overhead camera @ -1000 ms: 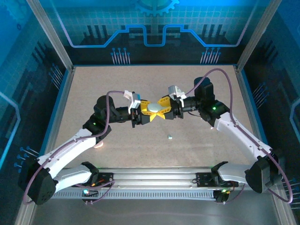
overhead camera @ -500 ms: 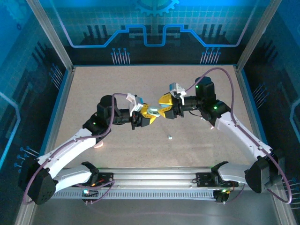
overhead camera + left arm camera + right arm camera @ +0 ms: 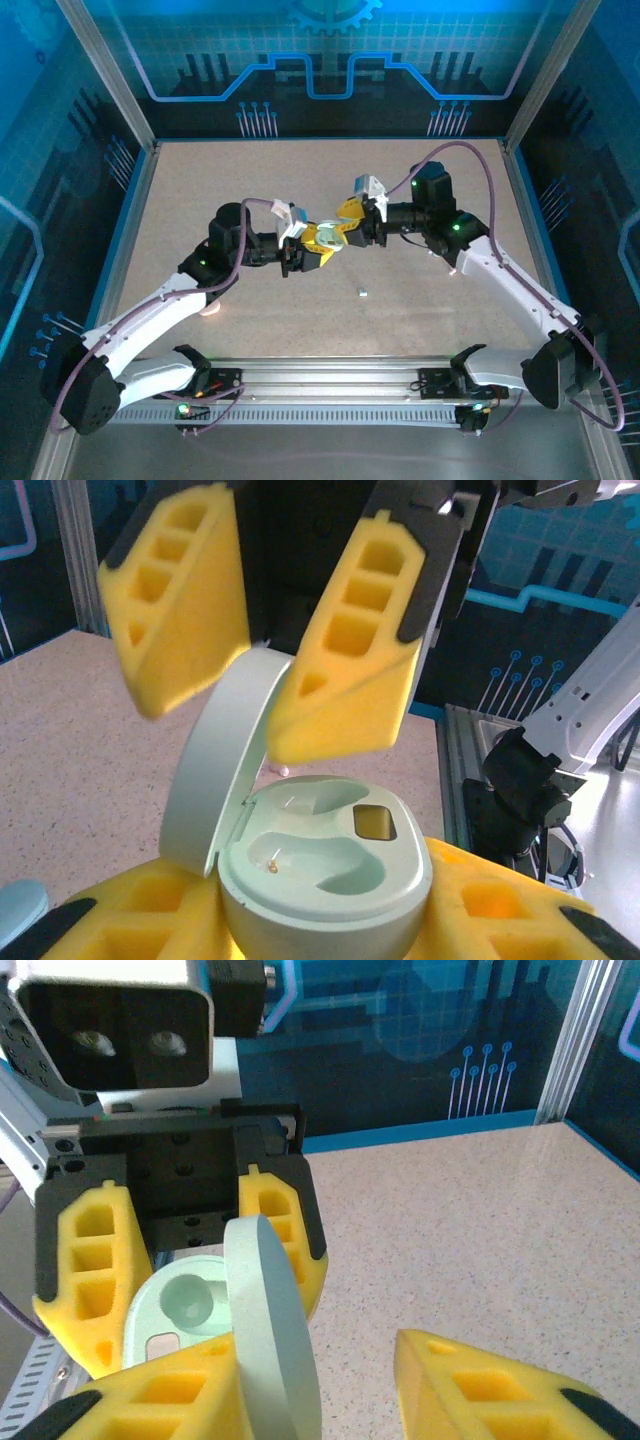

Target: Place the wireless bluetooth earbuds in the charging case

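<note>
Above the middle of the speckled beige desk (image 3: 250,180), the left fingers (image 3: 480,920) clamp the base of a pale mint-green, pebble-shaped plastic charging case (image 3: 330,880). Its round lid (image 3: 215,760) stands open and upright, and two moulded wells face up. The right fingers (image 3: 490,1390), yellow padded wedges, stand apart astride the lid's upper edge, one pad close against it and the other clear. A tiny pale glossy earbud (image 3: 362,293) lies on the desk nearer the arm bases, well apart from the case.
</note>
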You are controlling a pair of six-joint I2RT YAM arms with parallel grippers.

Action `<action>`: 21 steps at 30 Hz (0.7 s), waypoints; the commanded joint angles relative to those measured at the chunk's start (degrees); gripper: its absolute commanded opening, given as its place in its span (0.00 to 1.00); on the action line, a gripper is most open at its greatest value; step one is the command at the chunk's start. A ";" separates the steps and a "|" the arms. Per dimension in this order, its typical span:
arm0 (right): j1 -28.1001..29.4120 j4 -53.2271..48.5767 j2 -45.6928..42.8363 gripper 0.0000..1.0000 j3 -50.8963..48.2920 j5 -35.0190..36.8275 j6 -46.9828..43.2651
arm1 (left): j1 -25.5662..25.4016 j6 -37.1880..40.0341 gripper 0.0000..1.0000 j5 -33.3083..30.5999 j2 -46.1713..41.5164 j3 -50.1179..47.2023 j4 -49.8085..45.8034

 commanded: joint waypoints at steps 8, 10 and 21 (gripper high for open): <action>1.09 -3.59 0.74 0.21 3.14 -0.54 -3.29 | -0.72 0.34 0.34 2.01 0.47 1.19 1.24; 1.26 -3.30 0.17 0.19 2.99 -0.55 -3.17 | -0.76 0.38 0.34 1.47 0.55 1.04 0.99; 2.49 -1.78 -1.50 0.13 2.02 1.90 -2.85 | -0.76 -2.87 0.49 -1.01 1.28 0.77 2.59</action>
